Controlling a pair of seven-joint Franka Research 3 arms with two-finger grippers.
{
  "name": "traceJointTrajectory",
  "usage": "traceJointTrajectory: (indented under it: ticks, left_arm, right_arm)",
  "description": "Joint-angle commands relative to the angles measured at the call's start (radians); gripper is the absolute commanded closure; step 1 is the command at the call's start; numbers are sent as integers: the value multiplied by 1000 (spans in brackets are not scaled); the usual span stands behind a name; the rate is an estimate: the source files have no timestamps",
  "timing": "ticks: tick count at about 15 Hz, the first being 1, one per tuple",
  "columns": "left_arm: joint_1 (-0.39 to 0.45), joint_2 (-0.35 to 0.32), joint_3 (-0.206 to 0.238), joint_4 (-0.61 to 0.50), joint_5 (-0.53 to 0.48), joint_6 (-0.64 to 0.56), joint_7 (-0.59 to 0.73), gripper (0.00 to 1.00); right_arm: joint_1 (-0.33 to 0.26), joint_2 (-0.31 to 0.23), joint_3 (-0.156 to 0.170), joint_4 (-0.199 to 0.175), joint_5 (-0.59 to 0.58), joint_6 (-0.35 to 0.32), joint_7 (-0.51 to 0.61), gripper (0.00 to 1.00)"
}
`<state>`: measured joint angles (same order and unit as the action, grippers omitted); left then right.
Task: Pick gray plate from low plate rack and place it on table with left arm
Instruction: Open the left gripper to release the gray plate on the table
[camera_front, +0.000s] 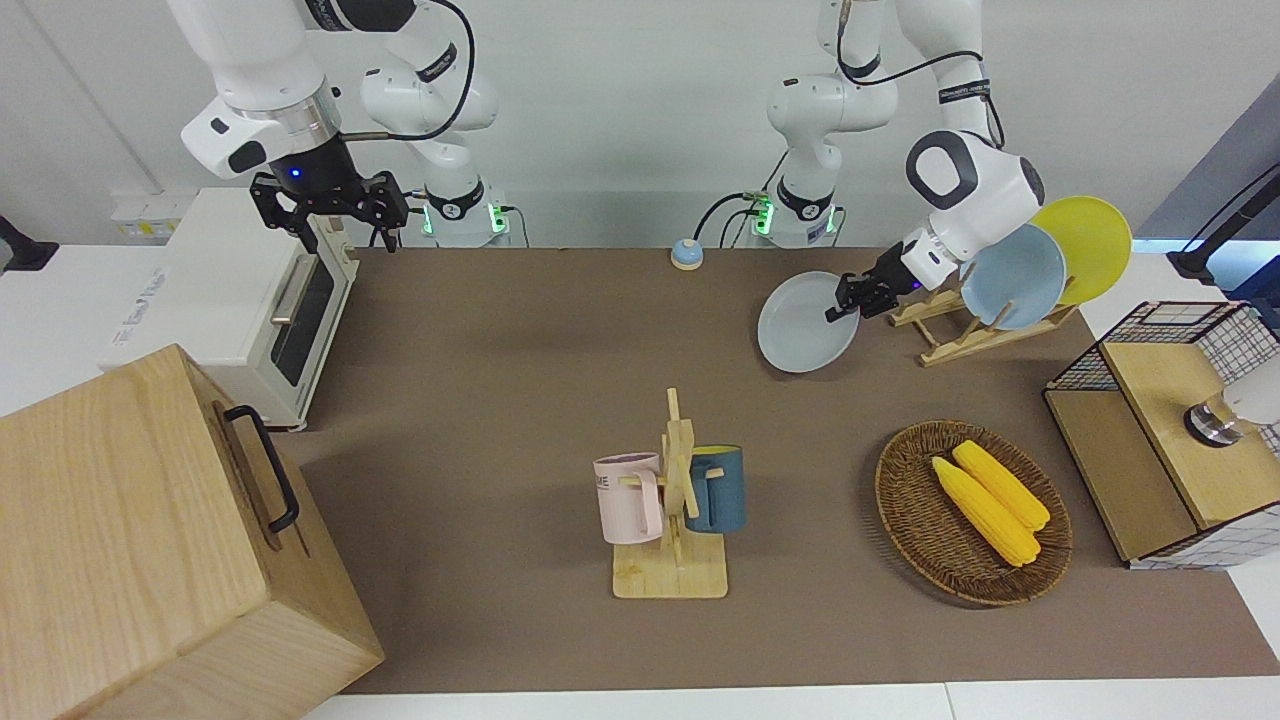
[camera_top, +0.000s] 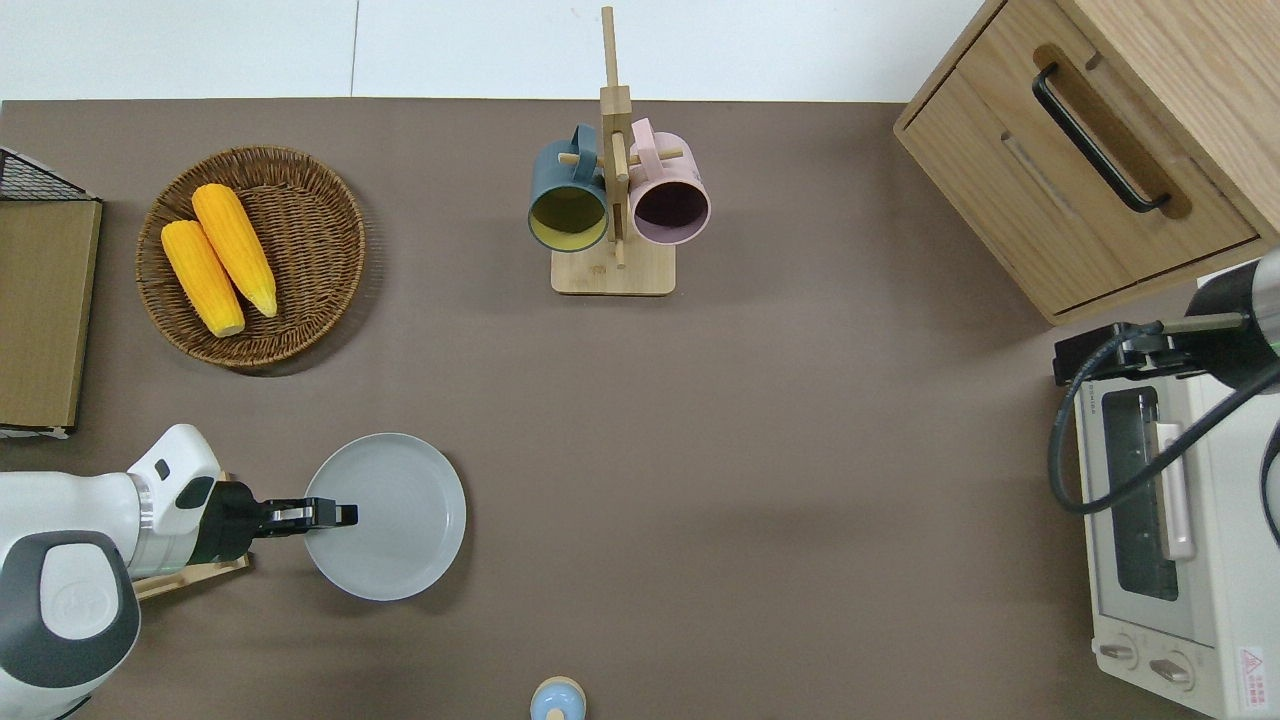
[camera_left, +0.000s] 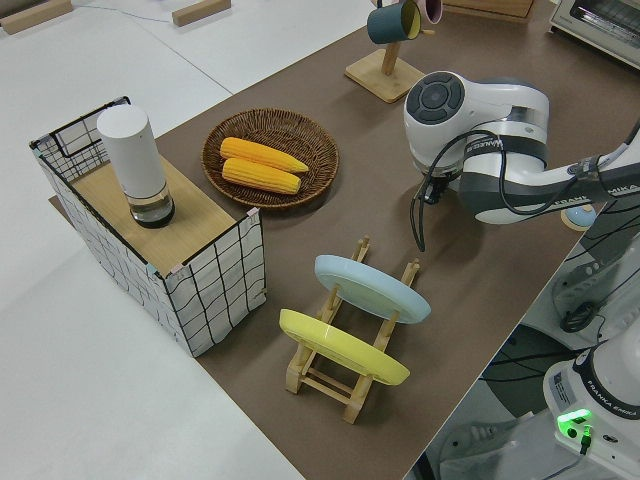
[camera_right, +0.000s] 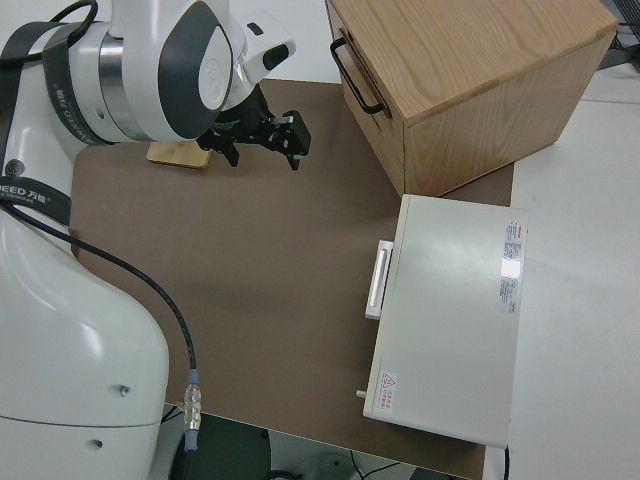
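Observation:
The gray plate (camera_front: 800, 330) (camera_top: 400, 520) hangs tilted just beside the low plate rack (camera_front: 960, 335) (camera_left: 340, 375), toward the middle of the table (camera_front: 520, 400). My left gripper (camera_front: 845, 300) (camera_top: 335, 515) is shut on the plate's rim on the rack side. I cannot tell whether the plate's lower edge touches the mat. The rack holds a light blue plate (camera_front: 1015, 275) and a yellow plate (camera_front: 1085, 245). In the left side view the arm hides the gray plate. My right gripper (camera_front: 345, 235) (camera_right: 265, 140) is parked and open.
A mug stand (camera_front: 670, 500) with two mugs stands mid-table. A wicker basket (camera_front: 910, 520) of corn and a wire crate (camera_front: 1170, 430) sit at the left arm's end. A toaster oven (camera_front: 250, 300) and a wooden cabinet (camera_front: 150, 540) fill the right arm's end. A small blue knob (camera_front: 686, 254) sits near the robots.

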<state>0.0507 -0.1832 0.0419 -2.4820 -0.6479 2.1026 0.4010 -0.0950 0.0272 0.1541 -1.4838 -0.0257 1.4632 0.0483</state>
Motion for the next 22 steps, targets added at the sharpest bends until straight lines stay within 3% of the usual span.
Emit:
traceJointTrajectory:
  ticks: [1, 2, 3, 6, 7, 8, 12, 22]
  left_arm:
    - [-32, 10, 6, -20, -21, 59, 25, 1000]
    - [-34, 11, 7, -20, -21, 60, 36, 955]
    - [-32, 13, 7, -20, -21, 62, 44, 783]
    - [-34, 14, 7, -20, -21, 60, 44, 493]
    - [-32, 14, 7, -20, -21, 60, 44, 161]
    - [-32, 14, 7, -18, -19, 60, 45, 2]
    - [-34, 5, 6, -8, 8, 59, 59, 0]
    - [-34, 1, 3, 90, 185, 56, 47, 0]
  right_arm:
    - [5, 2, -4, 5, 3, -6, 4, 17]
    - [5, 2, -4, 5, 3, -6, 4, 17]
    - [5, 2, -4, 5, 3, -6, 4, 17]
    - [5, 2, -4, 5, 3, -6, 4, 17]
    - [5, 2, -4, 5, 3, -6, 4, 17]
    - [5, 2, -4, 5, 3, -6, 4, 17]
    - [5, 2, -4, 5, 3, -6, 4, 17]
    - [5, 2, -4, 5, 3, -6, 4, 17]
